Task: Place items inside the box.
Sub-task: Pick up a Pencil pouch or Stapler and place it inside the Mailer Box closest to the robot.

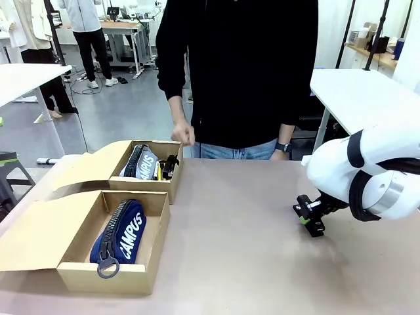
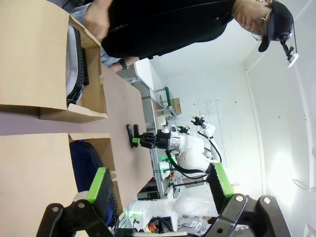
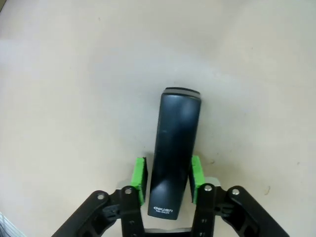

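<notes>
**Stapler pinched at 4 o'clock on the counter**

The black stapler (image 3: 175, 128) lies flat on the bare tan counter (image 1: 236, 256). Its "deli" end is toward my wrist and its silver-edged nose points away, to 12 o'clock in my right wrist view. My right fingers (image 3: 169, 170) pinch it near that back end, with one green pad pressed against each long side. Seen from the front, this grip sits at about 4 o'clock on the counter, well apart from everything else.

Over at 8 o'clock stands the larger cardboard box (image 1: 156, 226) with its flap lid folded out flat toward 9 o'clock. Inside it the navy "CAMPUS" pouch (image 1: 121, 231) lies lengthwise, its zipper ring at the near end.

Just behind that box, at 10 o'clock, the smaller cardboard box (image 1: 176, 172) is also open. It holds a grey pouch (image 1: 139, 162), and beside the pouch are some black and yellow pieces too small to name.

My left fingers (image 2: 160, 182) are spread wide with nothing between them. They hang above the larger box's side of the counter.

At 12 o'clock a person in a black top stands against the far edge, with one hand (image 1: 182, 136) loosely curled above the smaller box.
</notes>
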`<control>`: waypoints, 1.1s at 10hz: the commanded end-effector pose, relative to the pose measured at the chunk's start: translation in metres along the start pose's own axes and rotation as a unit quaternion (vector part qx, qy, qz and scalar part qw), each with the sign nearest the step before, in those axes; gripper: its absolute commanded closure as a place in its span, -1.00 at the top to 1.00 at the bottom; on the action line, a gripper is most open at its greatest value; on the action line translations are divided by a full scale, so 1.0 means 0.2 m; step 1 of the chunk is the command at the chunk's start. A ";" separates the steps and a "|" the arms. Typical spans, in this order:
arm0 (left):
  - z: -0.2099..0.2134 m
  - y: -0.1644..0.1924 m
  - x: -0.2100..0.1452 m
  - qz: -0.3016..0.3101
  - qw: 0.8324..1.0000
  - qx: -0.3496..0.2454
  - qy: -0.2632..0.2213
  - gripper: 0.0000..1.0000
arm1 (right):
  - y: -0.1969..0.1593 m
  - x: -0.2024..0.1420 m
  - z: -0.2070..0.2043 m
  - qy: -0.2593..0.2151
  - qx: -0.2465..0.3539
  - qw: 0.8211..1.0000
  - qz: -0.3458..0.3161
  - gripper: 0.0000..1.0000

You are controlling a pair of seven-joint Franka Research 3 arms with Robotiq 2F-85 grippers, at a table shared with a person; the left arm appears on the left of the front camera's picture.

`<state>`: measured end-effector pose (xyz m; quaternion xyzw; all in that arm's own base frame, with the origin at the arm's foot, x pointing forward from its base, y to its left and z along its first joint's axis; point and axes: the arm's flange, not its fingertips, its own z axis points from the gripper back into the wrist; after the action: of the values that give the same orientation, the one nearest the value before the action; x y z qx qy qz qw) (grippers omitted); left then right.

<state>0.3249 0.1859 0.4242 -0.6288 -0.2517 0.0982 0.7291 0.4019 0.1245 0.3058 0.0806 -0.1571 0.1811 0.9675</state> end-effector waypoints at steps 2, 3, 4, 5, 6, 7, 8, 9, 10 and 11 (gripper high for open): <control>0.00 0.00 -0.01 -0.011 1.000 -0.007 0.001 1.00 | 0.02 -0.24 0.06 0.020 -0.016 1.000 -0.010 -1.00; 0.00 0.00 -0.01 -0.011 1.000 -0.007 0.001 1.00 | 0.00 -0.24 0.09 0.016 -0.019 1.000 -0.017 -1.00; 0.00 0.00 -0.01 -0.011 1.000 -0.007 0.001 1.00 | -0.02 -0.24 0.12 0.009 -0.020 0.999 -0.027 -1.00; 0.00 0.00 -0.01 -0.011 1.000 -0.007 0.001 1.00 | -0.05 -0.24 0.20 0.009 -0.006 0.999 -0.044 -1.00; 0.00 0.00 -0.01 -0.011 1.000 -0.007 0.001 1.00 | -0.06 -0.24 0.31 0.009 0.006 0.996 -0.085 -1.00; 0.00 0.00 -0.01 -0.011 1.000 -0.007 0.001 1.00 | -0.02 -0.26 0.50 0.040 0.107 0.977 -0.182 -1.00; 0.00 0.00 -0.01 -0.011 1.000 -0.007 0.001 1.00 | 0.04 -0.28 0.58 0.043 0.152 0.965 -0.207 -1.00; 0.00 0.00 -0.01 -0.011 1.000 -0.007 0.001 1.00 | 0.12 -0.30 0.54 0.096 0.194 0.951 -0.219 -1.00; 0.00 0.00 -0.01 -0.011 1.000 -0.007 0.001 1.00 | 0.21 -0.34 0.46 0.176 0.245 0.933 -0.197 -1.00; 0.00 0.00 -0.01 -0.011 1.000 -0.007 0.001 1.00 | 0.15 -0.33 0.41 0.184 0.286 0.918 -0.203 -1.00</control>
<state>0.3248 0.1859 0.4244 -0.6288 -0.2519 0.0980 0.7291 0.3279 0.1263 0.3780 0.3111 0.0701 0.0548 0.9462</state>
